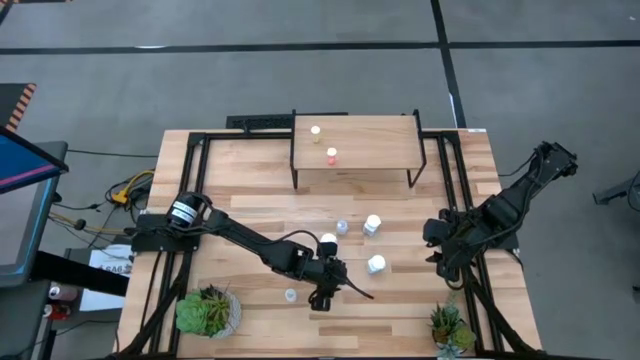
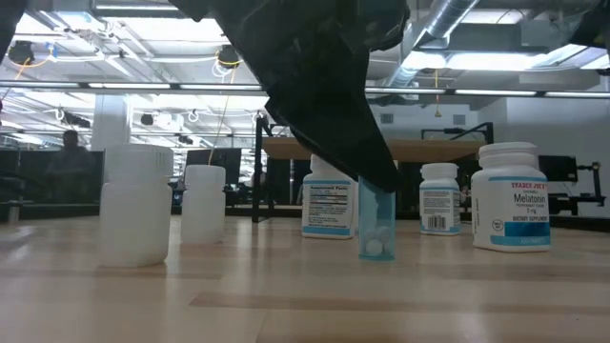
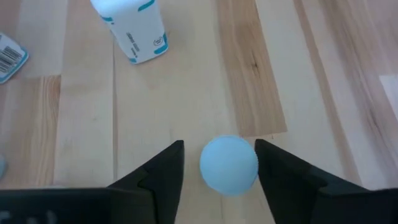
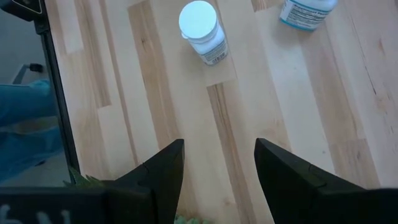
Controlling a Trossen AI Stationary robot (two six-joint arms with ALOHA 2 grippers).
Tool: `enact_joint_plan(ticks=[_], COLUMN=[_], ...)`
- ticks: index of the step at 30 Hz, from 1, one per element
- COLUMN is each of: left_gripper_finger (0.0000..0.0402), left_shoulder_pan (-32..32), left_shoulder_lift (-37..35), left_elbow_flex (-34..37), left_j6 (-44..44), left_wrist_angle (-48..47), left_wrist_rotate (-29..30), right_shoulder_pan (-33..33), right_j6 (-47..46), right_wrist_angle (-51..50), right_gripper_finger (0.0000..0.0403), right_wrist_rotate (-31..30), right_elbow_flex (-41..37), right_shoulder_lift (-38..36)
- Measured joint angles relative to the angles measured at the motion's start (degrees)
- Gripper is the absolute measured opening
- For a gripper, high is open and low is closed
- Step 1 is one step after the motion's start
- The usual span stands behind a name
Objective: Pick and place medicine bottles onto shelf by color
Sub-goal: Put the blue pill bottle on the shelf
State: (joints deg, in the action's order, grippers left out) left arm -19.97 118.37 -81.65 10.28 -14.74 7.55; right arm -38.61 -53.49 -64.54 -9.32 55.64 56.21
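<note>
The left gripper (image 3: 219,163) is down over the light wood plank tabletop (image 1: 260,205), jaws spread around a small pale blue round bottle (image 3: 228,165) without touching it. That's around 6 o'clock from the low light-wood shelf (image 1: 370,140), which has 2 tiny bottles on it. The right gripper (image 4: 219,163) sits at 3 o'clock, jaws spread, holding nothing.

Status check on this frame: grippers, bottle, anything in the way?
Left gripper open, fingers either side of a pale blue bottle, not yet closed. Right gripper open, empty, waiting at table's right. Shelf holds two bottles. Nothing blocking.
</note>
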Motion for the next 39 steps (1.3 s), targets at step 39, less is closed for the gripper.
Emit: enact_joint_plan(ticks=[39], left_gripper_finger=[0.0079], left_shoulder_pan=[36.5], left_shoulder_lift=[-4.3], left_elbow_flex=[-50.6], left_j6=[-32.4], left_wrist_angle=[-70.2], left_wrist_rotate=[-12.5], right_shoulder_pan=[0.1], right_j6=[-0.1], right_wrist_angle=[0.7], right_gripper_finger=[0.0218], right_wrist_rotate=[-3.5], right_elbow_flex=[0.0], right_shoulder_lift=[0.0])
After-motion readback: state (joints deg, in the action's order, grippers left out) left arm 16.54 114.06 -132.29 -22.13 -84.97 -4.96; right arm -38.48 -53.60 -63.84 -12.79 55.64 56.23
